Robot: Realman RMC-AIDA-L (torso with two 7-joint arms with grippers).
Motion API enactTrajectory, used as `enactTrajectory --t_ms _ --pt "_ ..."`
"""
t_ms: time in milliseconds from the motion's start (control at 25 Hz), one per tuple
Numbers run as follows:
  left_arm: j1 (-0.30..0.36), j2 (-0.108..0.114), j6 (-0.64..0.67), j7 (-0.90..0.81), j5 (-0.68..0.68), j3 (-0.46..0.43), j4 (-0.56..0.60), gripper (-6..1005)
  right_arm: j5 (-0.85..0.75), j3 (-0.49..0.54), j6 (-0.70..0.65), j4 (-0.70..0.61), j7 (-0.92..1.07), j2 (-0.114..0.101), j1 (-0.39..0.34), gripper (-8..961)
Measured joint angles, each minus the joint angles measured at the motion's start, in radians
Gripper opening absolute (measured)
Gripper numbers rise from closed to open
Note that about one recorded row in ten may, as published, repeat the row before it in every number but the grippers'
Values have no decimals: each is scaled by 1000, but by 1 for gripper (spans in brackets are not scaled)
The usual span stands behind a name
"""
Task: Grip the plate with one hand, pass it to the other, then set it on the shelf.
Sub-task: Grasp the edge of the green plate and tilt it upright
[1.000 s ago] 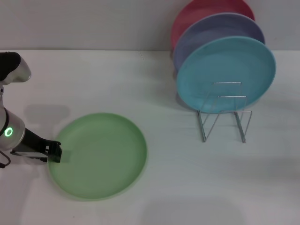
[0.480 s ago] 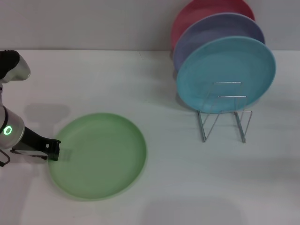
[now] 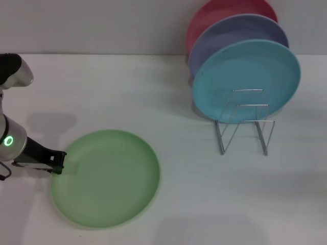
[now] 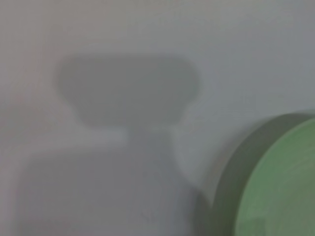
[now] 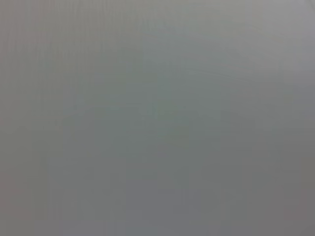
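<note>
left gripper (image 3: 60, 163): clamped on the plate (image 3: 107, 178) at its left rim
right gripper: out of view
tip: lift level, grip firm

The green plate (image 3: 106, 178) now sits lower in the head view than a second ago, as if lifting off the table (image 3: 153, 92). The left gripper (image 3: 59, 162) at the plate's left rim has edged up and slightly leftward.
</note>
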Motion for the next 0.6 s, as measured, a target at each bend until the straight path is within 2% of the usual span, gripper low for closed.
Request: enactTrajectory --t_ms 400,600 --pt "0 -1 22 17 -3 -40 9 49 0 9 0 0 0 3 -4 727" --pt "0 1 119 43 -51 -62 2 47 0 9 -1 0 0 3 -4 727"
